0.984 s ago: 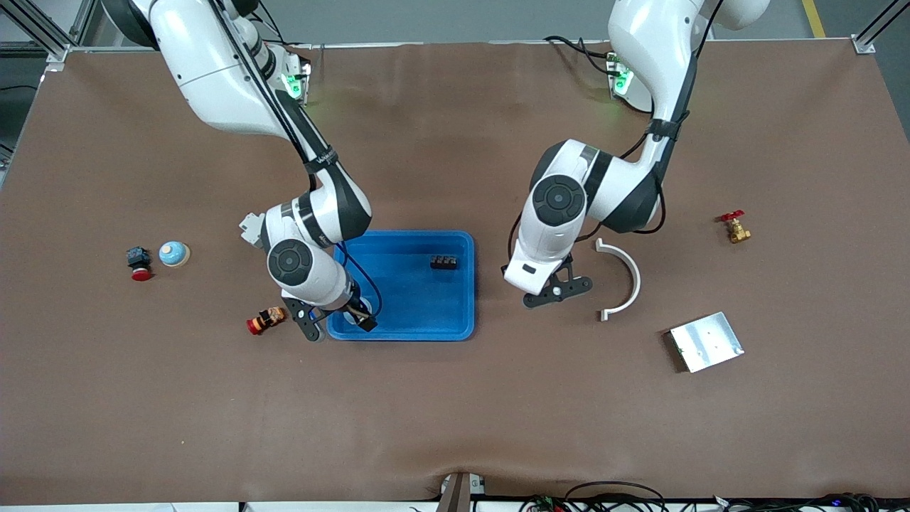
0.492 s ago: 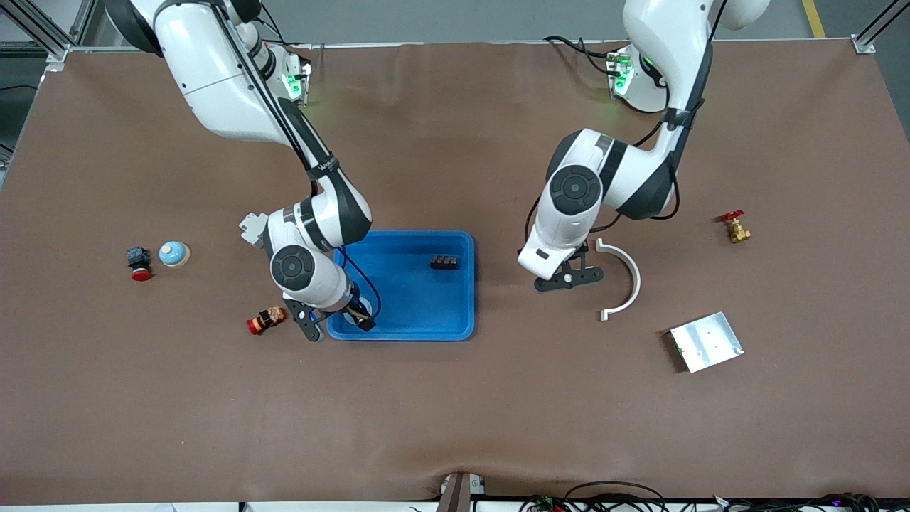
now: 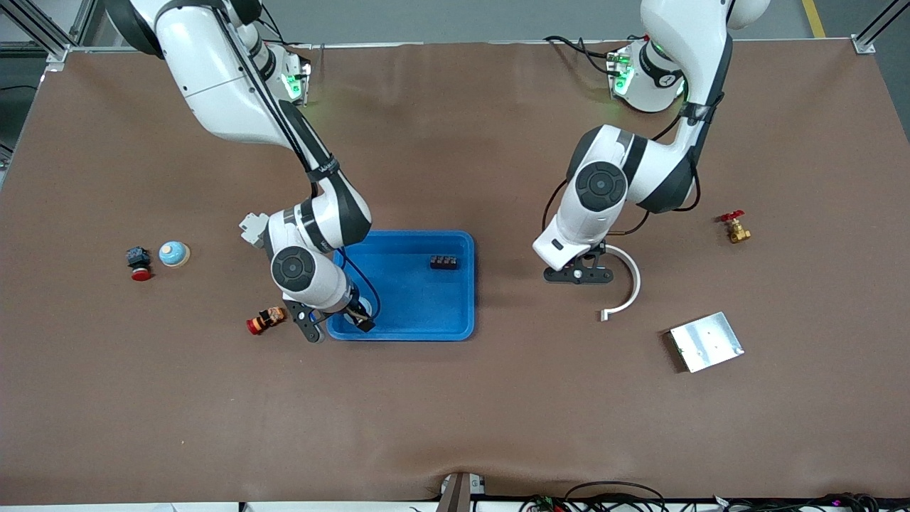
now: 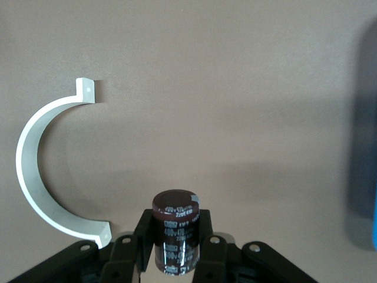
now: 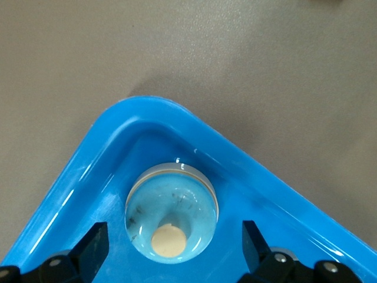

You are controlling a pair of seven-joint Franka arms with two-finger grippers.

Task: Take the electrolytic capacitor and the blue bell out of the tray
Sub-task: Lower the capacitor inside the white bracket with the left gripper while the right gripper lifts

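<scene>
A brown mat covers the desk (image 3: 455, 412). The left gripper (image 4: 177, 247) clamps a dark capacitor (image 4: 175, 227) above it. The right gripper (image 5: 174, 247), spread wide, straddles a pale-blue bell (image 5: 171, 213) in the tray (image 5: 88, 171) corner.

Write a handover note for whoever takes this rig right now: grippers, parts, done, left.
Left gripper: shut on the electrolytic capacitor, off the tray, over bare table beside the white curved bracket.
Right gripper: open, fingers either side of the blue bell, which sits in the tray's corner nearest the front camera at the right arm's end.
Done: capacitor lifted clear of the tray, not yet set down.
Left: put the capacitor down; close on the bell and lift it out. A black terminal block also sits in the tray.
</scene>
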